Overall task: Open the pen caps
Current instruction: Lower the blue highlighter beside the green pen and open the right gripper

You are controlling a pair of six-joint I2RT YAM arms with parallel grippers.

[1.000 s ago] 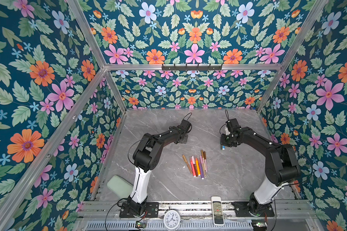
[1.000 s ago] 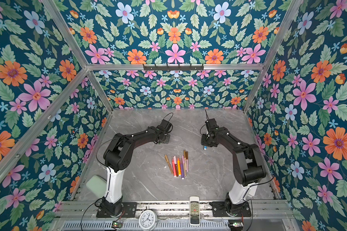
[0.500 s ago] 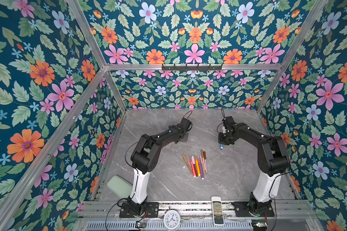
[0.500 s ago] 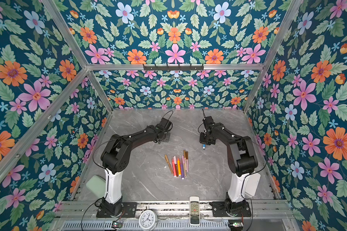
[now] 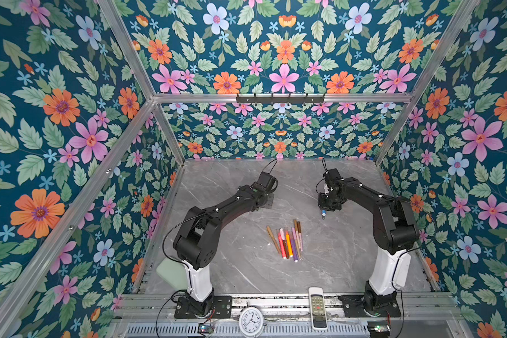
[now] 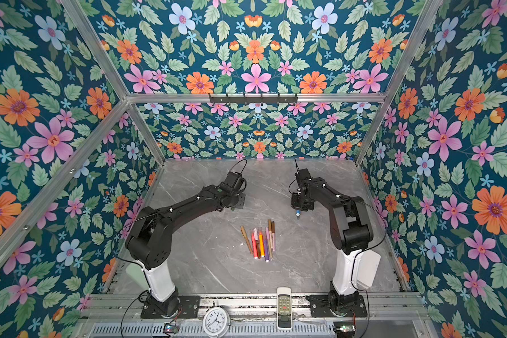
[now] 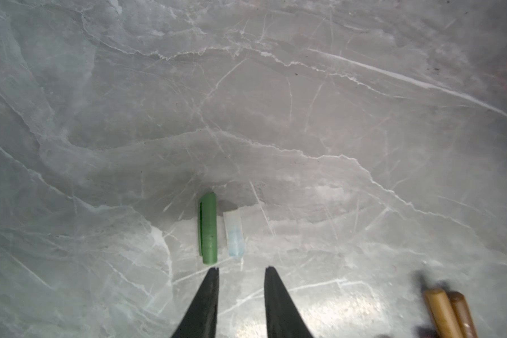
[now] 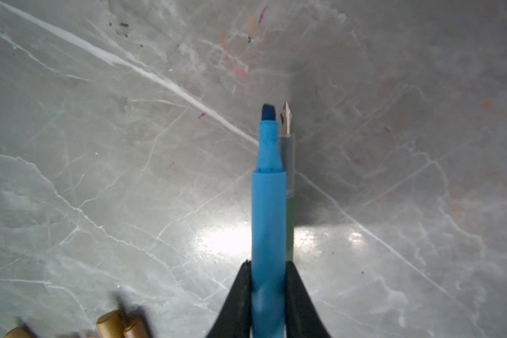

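A: Left gripper status?
B: I see its jaws slightly apart, empty. The green cap and clear cap lie side by side on the table, just past the tips.
A: Right gripper?
B: Clamped on the uncapped blue pen, far right of the pen row.

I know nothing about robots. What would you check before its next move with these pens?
1. Blue pen uncapped: ok, felt tip bare.
2. Right gripper grips it: ok, jaws against both its sides.
3. Left gripper empty: ok, jaws apart, nothing between.
4. Green cap and clear cap off: ok, lying side by side on the table just ahead of the left gripper.
5. Pile of pens capped: cannot tell, too small.
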